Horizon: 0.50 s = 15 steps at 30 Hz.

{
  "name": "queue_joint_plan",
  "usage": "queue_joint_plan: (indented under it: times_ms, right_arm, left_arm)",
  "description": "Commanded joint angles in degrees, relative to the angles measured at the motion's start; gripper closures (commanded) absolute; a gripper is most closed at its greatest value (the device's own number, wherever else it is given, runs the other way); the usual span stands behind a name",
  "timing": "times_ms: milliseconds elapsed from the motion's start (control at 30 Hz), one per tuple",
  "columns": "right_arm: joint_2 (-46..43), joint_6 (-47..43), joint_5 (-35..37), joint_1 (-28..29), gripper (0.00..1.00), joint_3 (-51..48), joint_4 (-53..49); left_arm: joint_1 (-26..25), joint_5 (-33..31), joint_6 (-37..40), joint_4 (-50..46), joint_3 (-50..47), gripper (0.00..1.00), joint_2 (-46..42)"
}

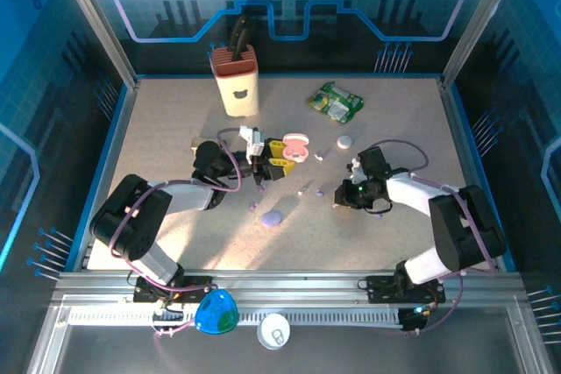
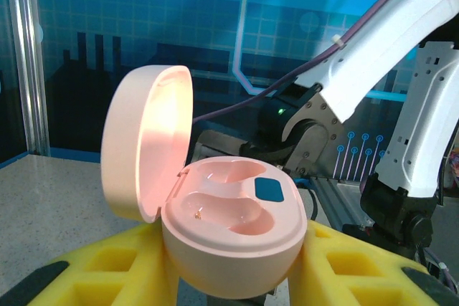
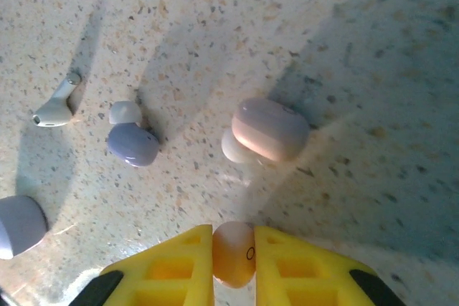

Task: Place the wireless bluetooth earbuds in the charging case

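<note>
The pink charging case (image 2: 229, 238) stands open, lid (image 2: 143, 141) tipped back, both wells bare. My left gripper (image 2: 233, 281) is shut on its base between yellow fingers (image 2: 93, 270); from above the case (image 1: 295, 147) shows at the table's middle, at the tip of the left gripper (image 1: 279, 158). My right gripper (image 3: 234, 249) is shut on a small pinkish earbud (image 3: 234, 259), low over the table. Loose earbuds lie just ahead of it: a pinkish one (image 3: 269, 128) and a lilac one (image 3: 133, 143). In the top view the right gripper (image 1: 340, 199) sits right of a lilac earbud (image 1: 320, 192).
A white stemmed earbud (image 3: 54, 109) and a purple pebble-shaped case (image 1: 272, 217) lie on the speckled table. A white oval case (image 1: 344, 141), a green snack packet (image 1: 335, 102) and a cream holder (image 1: 237, 81) stand further back. The right arm (image 2: 373, 55) looms behind the pink case.
</note>
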Motion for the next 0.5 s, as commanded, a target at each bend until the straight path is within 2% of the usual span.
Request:
queue_joint_plan:
  times_ms: [0,300,467]
  right_arm:
    - [-3.92,2.27,9.62,1.38,0.81,1.95,-7.51]
    - [-2.27,6.5,30.23,7.22,0.81,10.49,-24.94]
    - [1.45,7.72,35.76,10.26,0.79,15.05,-30.64]
  left_arm:
    - [0.42,1.31,0.98,1.96,0.44,0.61,-0.34]
    - [0.68,2.09,1.67,1.97,0.44,0.61,-0.1]
    - [1.22,2.96,1.41,1.96,0.53,0.61,-0.24]
